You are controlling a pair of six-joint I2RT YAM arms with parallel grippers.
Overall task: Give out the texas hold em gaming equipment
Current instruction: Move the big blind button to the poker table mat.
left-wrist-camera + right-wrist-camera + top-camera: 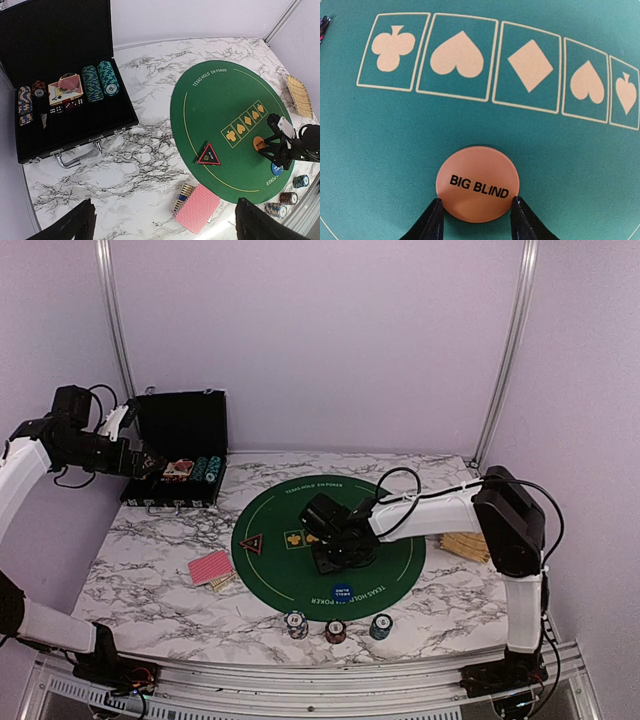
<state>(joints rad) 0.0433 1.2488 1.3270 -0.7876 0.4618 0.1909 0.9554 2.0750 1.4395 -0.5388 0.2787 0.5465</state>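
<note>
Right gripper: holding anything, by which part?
The right gripper straddles the near edge of the orange BIG BLIND button, flat on the green mat; a grip cannot be told.

A black case (182, 425) stands open, upper left on the tabletop (150, 570); a round green mat (285, 575) lies centre, a tan slatted piece (466, 543) just right of it.

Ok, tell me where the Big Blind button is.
In the right wrist view, the orange Big Blind button lies on the green mat just below the printed suit boxes, between the fingertips of the right gripper.
</note>
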